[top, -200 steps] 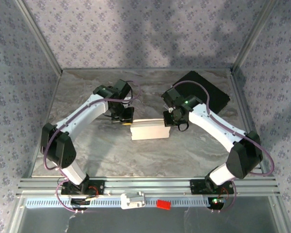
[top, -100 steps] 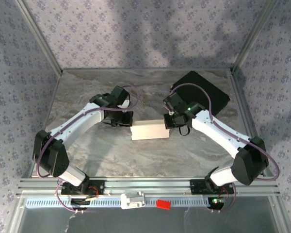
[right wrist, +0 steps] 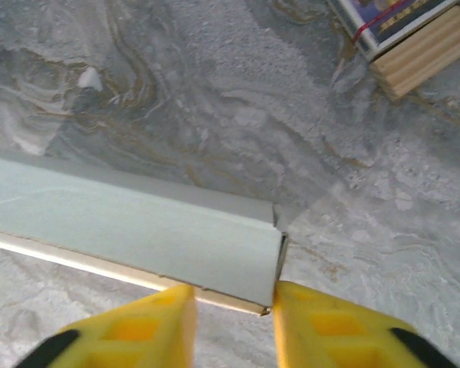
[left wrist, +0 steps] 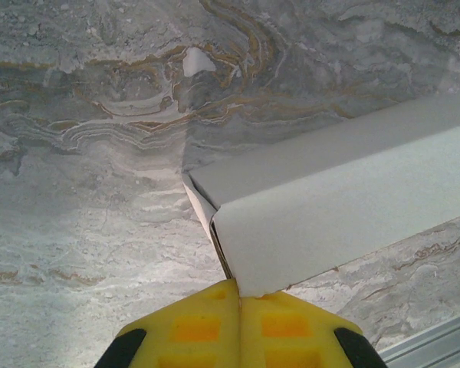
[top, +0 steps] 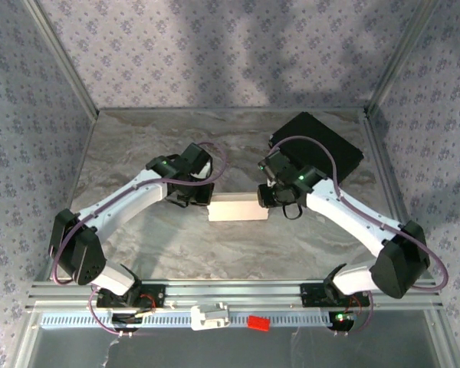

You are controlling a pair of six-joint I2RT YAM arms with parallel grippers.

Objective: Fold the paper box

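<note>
Top external view: we see the box (top: 236, 208), a long, low white cardboard shape, held up over the marble table (top: 215, 249) in front of and to the left of the black case (top: 322, 146), apart from it. Each arm reaches in to one end of it. The left gripper (top: 202, 195) sits at the end farther from the case, the right gripper (top: 267, 195) at the end nearer the case.

On the left wrist view, the left gripper (left wrist: 238, 295) has its yellow jaws pressed together, and a folded corner of the box (left wrist: 345, 207) meets their tips. Some cardboard is caught between them.

On the right wrist view, the right gripper (right wrist: 234, 295) has its jaws spread, straddling the end corner of the box (right wrist: 138, 230).

We judge that a side wall is already creased up and that the ends are being worked now. The next move likely calls for the left jaws to steady their end while the right jaws let go of theirs, without dropping the light box.
</note>
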